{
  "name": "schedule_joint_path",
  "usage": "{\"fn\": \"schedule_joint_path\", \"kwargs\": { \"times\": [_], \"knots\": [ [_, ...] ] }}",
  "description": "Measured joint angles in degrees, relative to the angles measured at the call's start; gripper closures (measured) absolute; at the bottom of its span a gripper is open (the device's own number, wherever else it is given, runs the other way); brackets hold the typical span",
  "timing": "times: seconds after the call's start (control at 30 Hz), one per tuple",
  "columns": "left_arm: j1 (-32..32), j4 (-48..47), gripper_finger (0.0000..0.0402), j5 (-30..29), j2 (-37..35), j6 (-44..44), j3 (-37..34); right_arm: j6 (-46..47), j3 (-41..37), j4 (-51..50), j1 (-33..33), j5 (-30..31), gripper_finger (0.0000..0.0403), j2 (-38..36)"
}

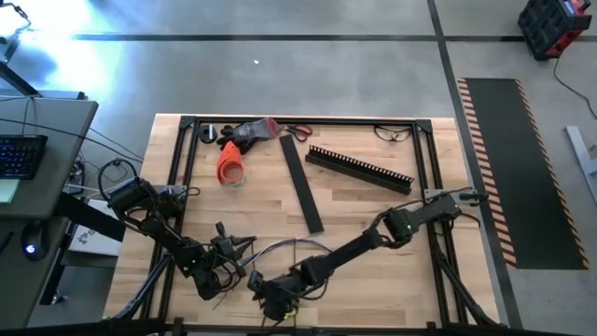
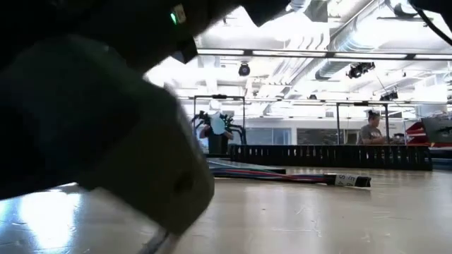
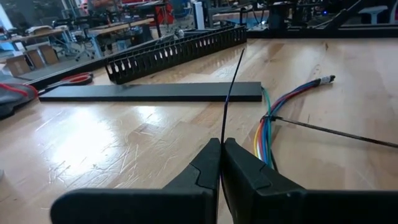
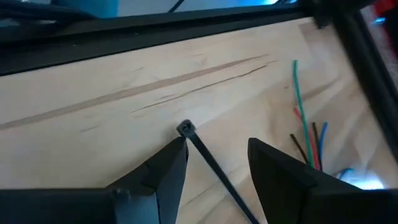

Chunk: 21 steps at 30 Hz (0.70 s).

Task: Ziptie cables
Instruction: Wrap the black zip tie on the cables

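Note:
The cables [image 3: 267,127], a bunch of coloured wires, lie on the wooden table just beyond my left gripper [image 3: 222,146]; in the low view the cables [image 2: 282,174] rest flat. A thin black strap [image 3: 336,132] leads away from the bunch. My left gripper [image 1: 231,254], near the front left, is shut on a black ziptie [image 3: 231,81]. My right gripper [image 4: 217,152] stands open near the front edge [image 1: 273,303]. The same ziptie [image 4: 208,158] lies between its fingers, its head [image 4: 185,129] at one fingertip. Loose wire ends [image 4: 308,134] splay beside it. My left gripper pinches the ziptie's thin strap [image 3: 222,138] between its two fingertips, coming in almost level. The strap rises from the shut tips toward the far side, clear of the table. My right gripper has the ziptie head beside one fingertip [image 4: 177,149]; whether it touches, I cannot tell.
A flat black strip [image 1: 303,187] and a slotted black channel [image 1: 359,168] lie mid-table. At the far edge are an orange object [image 1: 230,163], red-handled scissors [image 1: 294,131] and glasses [image 1: 394,133]. A black frame [image 1: 424,159] rims the table. People show in the room behind.

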Motion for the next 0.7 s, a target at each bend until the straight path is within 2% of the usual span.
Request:
{"fn": "schedule_joint_path", "kwargs": {
  "times": [0.17, 0.37, 0.7],
  "knots": [
    [0.0, 0.0, 0.0402, -0.1, 0.0, 0.0, 0.0, -2.9, 4.7, -8.4, -1.5, -3.4, 0.0242, 0.7],
    [-0.1, -0.6, 0.0402, 0.0, 0.0, -0.2, 0.0, -5.0, 5.1, -6.9, -2.3, -6.4, 0.0248, 1.3],
    [-1.3, -2.0, 0.0402, 0.8, 0.0, -1.4, 0.0, -4.5, 5.1, -3.0, -2.4, -6.1, 0.0298, 2.5]
  ]
}}
